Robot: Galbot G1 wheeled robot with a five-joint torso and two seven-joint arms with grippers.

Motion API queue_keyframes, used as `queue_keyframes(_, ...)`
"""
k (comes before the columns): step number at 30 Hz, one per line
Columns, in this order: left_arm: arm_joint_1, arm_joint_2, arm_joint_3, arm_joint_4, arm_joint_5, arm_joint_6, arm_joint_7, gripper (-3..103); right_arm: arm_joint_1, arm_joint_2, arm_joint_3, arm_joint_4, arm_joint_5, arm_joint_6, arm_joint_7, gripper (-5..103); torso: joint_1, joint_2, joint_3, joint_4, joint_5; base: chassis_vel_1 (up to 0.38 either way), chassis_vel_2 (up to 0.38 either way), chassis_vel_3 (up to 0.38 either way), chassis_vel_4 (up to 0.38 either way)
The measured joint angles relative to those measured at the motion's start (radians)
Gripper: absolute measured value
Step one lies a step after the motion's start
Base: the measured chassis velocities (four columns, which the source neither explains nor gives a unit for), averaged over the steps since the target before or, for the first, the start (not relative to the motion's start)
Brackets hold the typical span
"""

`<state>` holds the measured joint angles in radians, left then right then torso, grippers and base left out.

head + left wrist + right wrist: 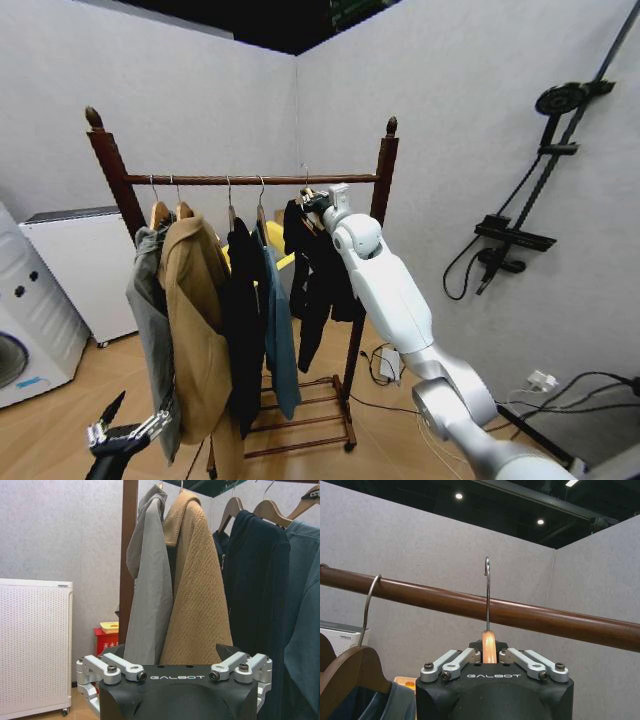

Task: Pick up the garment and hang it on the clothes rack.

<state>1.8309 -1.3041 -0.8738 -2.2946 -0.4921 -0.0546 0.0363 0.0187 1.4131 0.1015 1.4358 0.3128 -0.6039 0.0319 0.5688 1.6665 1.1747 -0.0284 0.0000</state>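
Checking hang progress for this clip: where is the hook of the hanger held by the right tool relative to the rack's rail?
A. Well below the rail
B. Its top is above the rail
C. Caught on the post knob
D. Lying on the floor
B: in the right wrist view the right tool grips the hanger's neck and the hook rises past the rail, its curled tip above it.

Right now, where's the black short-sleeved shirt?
In the head view, the garment hangs at the rail's right end, by the clothes rack right post, its hanger clamped in the right gripper.

Light: even, bright, from ceiling spots (458,496)
Shadows: soft, on the walls
Edges: head view bends outward
Focus: sharp
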Motion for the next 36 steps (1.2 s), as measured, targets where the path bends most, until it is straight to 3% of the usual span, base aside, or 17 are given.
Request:
queue_keyframes(30,0.000,0.000,0.000,0.000,0.000,0.000,0.000,100,-0.051,-0.010,-0.020,0.011,-0.001,0.013,-0.012,9,0.000,0.000,0.000,0.0002,-0.0001,0.000,0.000,0.000,0.000)
queue_keyframes(33,0.000,0.000,0.000,0.000,0.000,0.000,0.000,100,-0.055,-0.017,-0.017,0.014,0.001,0.029,-0.023,25,0.000,0.000,0.000,0.0001,0.0000,0.000,0.000,0.000,0.000)
queue_keyframes(35,0.000,0.000,0.000,0.000,0.000,0.000,0.000,100,-0.058,-0.019,-0.016,0.017,0.005,0.036,-0.023,25,0.000,0.000,0.000,0.0001,-0.0001,0.000,0.000,0.000,0.000)
queue_keyframes(36,0.000,0.000,0.000,0.000,0.000,0.000,0.000,100,-0.063,-0.022,-0.014,0.026,0.021,0.045,-0.023,30,0.000,0.000,0.000,0.0000,0.0000,0.000,0.000,0.000,0.000)
